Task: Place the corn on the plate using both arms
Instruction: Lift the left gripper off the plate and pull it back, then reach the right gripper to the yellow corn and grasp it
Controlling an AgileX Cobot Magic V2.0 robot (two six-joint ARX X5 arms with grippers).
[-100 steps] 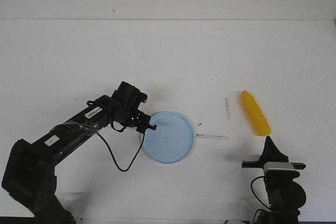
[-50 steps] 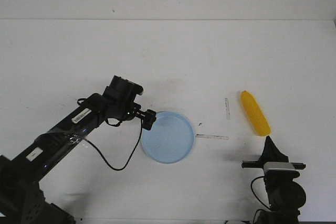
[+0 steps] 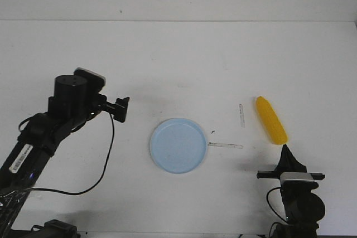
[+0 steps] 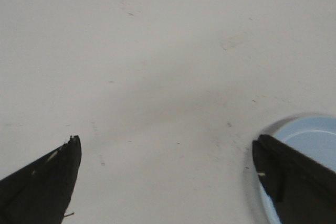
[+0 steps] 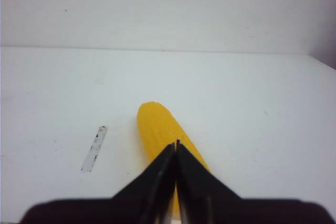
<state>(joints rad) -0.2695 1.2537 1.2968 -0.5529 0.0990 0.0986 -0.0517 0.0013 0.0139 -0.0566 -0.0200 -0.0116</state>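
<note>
Front view shows my left gripper (image 3: 122, 108) raised off to the left of the plate (image 3: 178, 145), fingers spread apart and empty; my left wrist view confirms it, with the plate's pale blue rim (image 4: 294, 129) peeking out beside one fingertip. My right gripper (image 3: 286, 155) sits low near the front edge, its fingers pressed together with nothing between them, just short of the corn (image 3: 271, 120). Seen from my right wrist, the corn (image 5: 160, 129) lies lengthwise directly ahead of the closed fingers on the white tabletop (image 3: 184, 65), well apart from the plate.
</note>
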